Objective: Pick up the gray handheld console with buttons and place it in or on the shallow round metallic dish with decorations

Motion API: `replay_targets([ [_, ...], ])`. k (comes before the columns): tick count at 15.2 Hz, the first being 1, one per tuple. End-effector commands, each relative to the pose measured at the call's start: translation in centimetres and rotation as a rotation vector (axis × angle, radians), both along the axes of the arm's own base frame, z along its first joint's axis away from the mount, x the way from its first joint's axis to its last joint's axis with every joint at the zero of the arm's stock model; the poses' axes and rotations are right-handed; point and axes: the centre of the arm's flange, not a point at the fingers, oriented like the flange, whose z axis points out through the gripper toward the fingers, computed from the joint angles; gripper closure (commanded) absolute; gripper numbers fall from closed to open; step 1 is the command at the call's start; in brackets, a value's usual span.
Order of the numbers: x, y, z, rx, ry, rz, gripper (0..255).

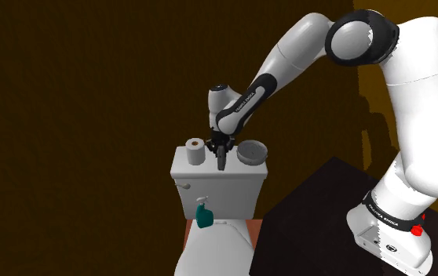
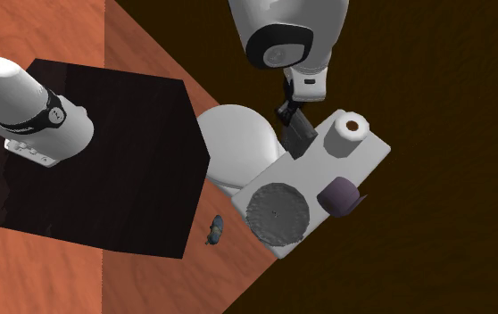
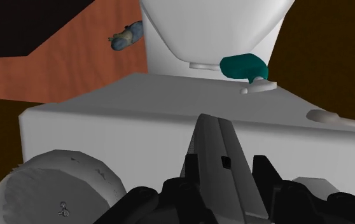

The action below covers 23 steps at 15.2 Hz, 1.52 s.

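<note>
A grey slab-shaped handheld console (image 3: 222,151) sits clasped between my black fingers (image 3: 192,167), so my gripper (image 3: 227,168) is shut on it. From the shoulder view the gripper (image 1: 220,147) points down over the white toilet tank lid (image 1: 209,171). The console (image 1: 222,159) hangs on end close to the lid, and I cannot tell whether it touches. The shallow round grey dish (image 1: 252,152) rests on the lid just to the shoulder view's right of the gripper. In the second exterior view the console (image 2: 299,132) is apart from the dish (image 2: 277,213).
A toilet paper roll (image 1: 195,150) stands on the lid at the shoulder view's left of the gripper. A purple object (image 2: 341,195) lies beside the dish. A teal object (image 1: 204,215) sits on the toilet below the tank. A small blue-grey thing (image 2: 215,230) lies on the orange floor.
</note>
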Motion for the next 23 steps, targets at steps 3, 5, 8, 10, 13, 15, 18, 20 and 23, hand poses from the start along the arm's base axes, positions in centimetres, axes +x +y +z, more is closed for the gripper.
replay_targets([
  [3,0.2,0.0,2.2,0.000,0.000,0.000,255],
  [5,0.2,0.0,3.3,0.000,0.000,0.000,255],
  [8,0.2,0.0,4.8,0.000,0.000,0.000,255],
  [10,0.2,0.0,5.9,0.000,0.000,0.000,255],
  [13,0.2,0.0,7.5,0.000,0.000,0.000,255],
  [15,0.1,-1.3,8.1,0.000,0.000,0.000,255],
  [18,-0.2,-5.2,8.9,0.000,0.000,0.000,255],
  [20,-0.3,-7.8,9.4,0.000,0.000,0.000,255],
  [23,-0.6,-11.7,10.2,0.000,0.000,0.000,255],
])
